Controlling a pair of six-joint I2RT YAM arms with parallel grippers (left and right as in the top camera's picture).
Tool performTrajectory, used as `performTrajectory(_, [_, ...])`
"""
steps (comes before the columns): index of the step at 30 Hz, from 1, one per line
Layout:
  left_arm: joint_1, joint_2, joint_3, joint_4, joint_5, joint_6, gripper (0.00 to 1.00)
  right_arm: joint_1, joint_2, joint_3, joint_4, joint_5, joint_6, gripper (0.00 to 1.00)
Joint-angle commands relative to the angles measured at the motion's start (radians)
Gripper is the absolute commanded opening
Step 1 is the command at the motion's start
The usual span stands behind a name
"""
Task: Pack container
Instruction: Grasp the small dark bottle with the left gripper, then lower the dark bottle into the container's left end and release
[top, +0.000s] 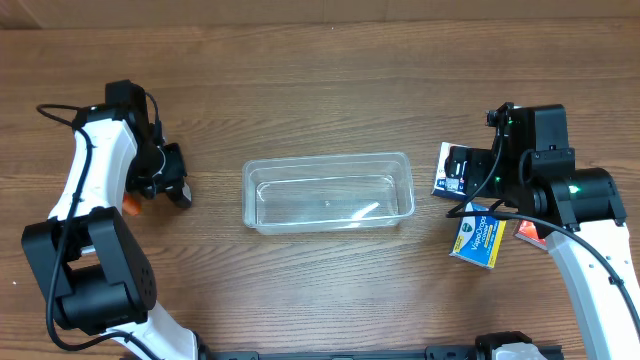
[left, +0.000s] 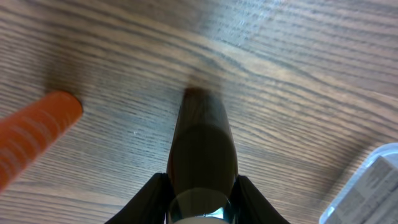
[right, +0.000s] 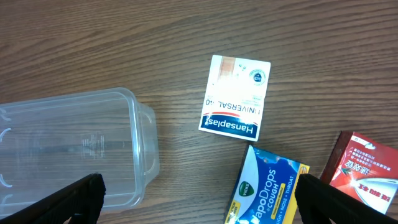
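One container (top: 300, 160) sits between the wide-open, empty right claw (right: 199, 180), near three boxes (right: 237, 94), and the left claw (left: 202, 186), clamped on a dark object (left: 202, 140).

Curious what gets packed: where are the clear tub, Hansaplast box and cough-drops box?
Clear tub (top: 320, 198): overhead view, bare floor.
Hansaplast box (right: 235, 96): right wrist view, face middle.
Cough-drops box (right: 264, 190): right wrist view, blue face.

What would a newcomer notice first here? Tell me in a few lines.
The clear, empty container sits mid-table between the two arms. To its right, below the right fingers, which are spread open, lies a bright cluster: a white Hansaplast box, a blue-and-yellow VapoDrops box and a red packet. By the left arm, an orange item lies on the wood.
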Motion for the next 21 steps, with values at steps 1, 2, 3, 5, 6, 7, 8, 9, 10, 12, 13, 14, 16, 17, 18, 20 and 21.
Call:
performTrajectory(1, [-0.006,0.003,0.115,-0.059,0.004,-0.005,0.2,-0.004,-0.002,0.034,0.002,-0.002,-0.003,1.0])
performTrajectory(2, [-0.01,0.003,0.142,-0.079,0.004,-0.009,0.17,-0.004,-0.002,0.034,0.002,-0.002,-0.003,1.0])
performTrajectory(3, [-0.018,0.003,0.174,-0.101,0.004,-0.016,0.15,-0.004,-0.002,0.034,0.002,-0.002,-0.003,1.0])
performTrajectory(5, [-0.04,-0.003,0.239,-0.148,0.004,-0.025,0.11,-0.004,-0.002,0.034,0.002,-0.002,-0.003,1.0])
performTrajectory(6, [-0.056,-0.01,0.27,-0.171,0.004,-0.031,0.11,-0.005,-0.003,0.035,0.001,-0.002,-0.003,1.0])
performTrajectory(7, [-0.085,-0.026,0.315,-0.205,0.005,-0.038,0.1,-0.015,-0.003,0.035,-0.002,-0.002,-0.003,1.0])
performTrajectory(8, [-0.113,-0.041,0.346,-0.227,0.004,-0.047,0.08,-0.025,-0.003,0.035,-0.005,-0.002,-0.002,1.0])
performTrajectory(9, [-0.133,-0.052,0.365,-0.241,0.004,-0.054,0.07,-0.037,-0.003,0.035,-0.006,-0.002,0.009,1.0])
performTrajectory(10, [-0.17,-0.074,0.39,-0.261,0.004,-0.064,0.06,-0.051,-0.003,0.035,-0.008,-0.002,0.021,1.0])
performTrajectory(12, [-0.256,-0.132,0.417,-0.281,0.004,-0.106,0.06,-0.087,-0.003,0.035,-0.016,-0.003,0.025,1.0])
performTrajectory(13, [-0.311,-0.166,0.418,-0.283,0.003,-0.138,0.07,-0.1,-0.002,0.035,-0.02,-0.003,0.025,1.0])
performTrajectory(14, [-0.348,-0.185,0.418,-0.289,0.003,-0.163,0.07,-0.104,-0.002,0.035,-0.02,-0.006,0.024,1.0])
performTrajectory(16, [-0.433,-0.206,0.418,-0.315,0.003,-0.223,0.07,-0.105,-0.002,0.035,-0.02,-0.02,0.024,1.0])
performTrajectory(17, [-0.466,-0.204,0.416,-0.327,0.003,-0.252,0.06,-0.105,-0.002,0.035,-0.02,-0.022,0.024,1.0])
performTrajectory(18, [-0.5,-0.202,0.406,-0.329,0.003,-0.281,0.04,-0.105,-0.002,0.035,-0.02,-0.022,0.024,1.0])
performTrajectory(20, [-0.549,-0.2,0.364,-0.307,-0.013,-0.336,0.04,-0.105,-0.002,0.035,-0.02,-0.022,0.024,1.0])
performTrajectory(21, [-0.56,-0.198,0.34,-0.293,-0.021,-0.36,0.04,-0.105,-0.002,0.034,-0.02,-0.022,0.024,1.0])
